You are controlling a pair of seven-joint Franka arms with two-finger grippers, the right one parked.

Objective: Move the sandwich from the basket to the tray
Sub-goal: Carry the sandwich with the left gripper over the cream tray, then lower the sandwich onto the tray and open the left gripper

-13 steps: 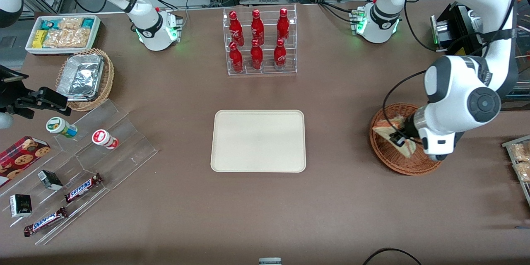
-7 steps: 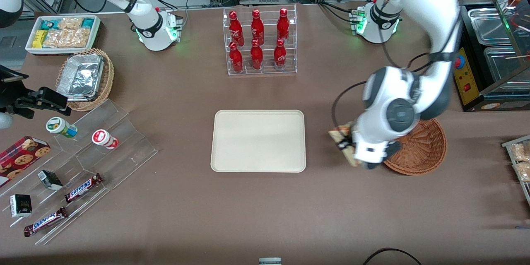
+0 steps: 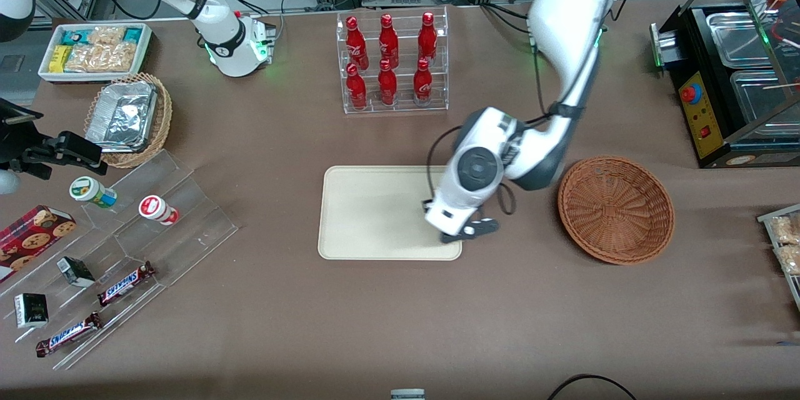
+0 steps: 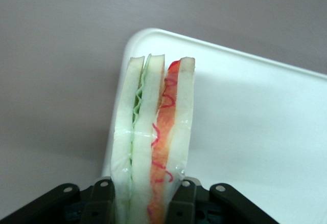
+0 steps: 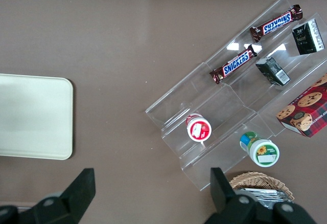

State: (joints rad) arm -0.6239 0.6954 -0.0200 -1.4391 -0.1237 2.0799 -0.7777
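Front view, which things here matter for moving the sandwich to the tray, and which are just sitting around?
Job: sandwich, clamped in the gripper over the tray; basket, with nothing in it.

Lying about: cola bottle rack, foil containers, Snickers bars, cookie box.

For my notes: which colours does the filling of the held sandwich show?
Green and red stripes between pale bread, clearest in the left wrist view: sandwich in the pincer.

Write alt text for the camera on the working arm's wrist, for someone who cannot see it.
A gripper holds a sandwich on edge between its black fingers, pale bread with green and red filling facing the camera. Beneath it lie a rounded corner of a cream tray and a brown table.
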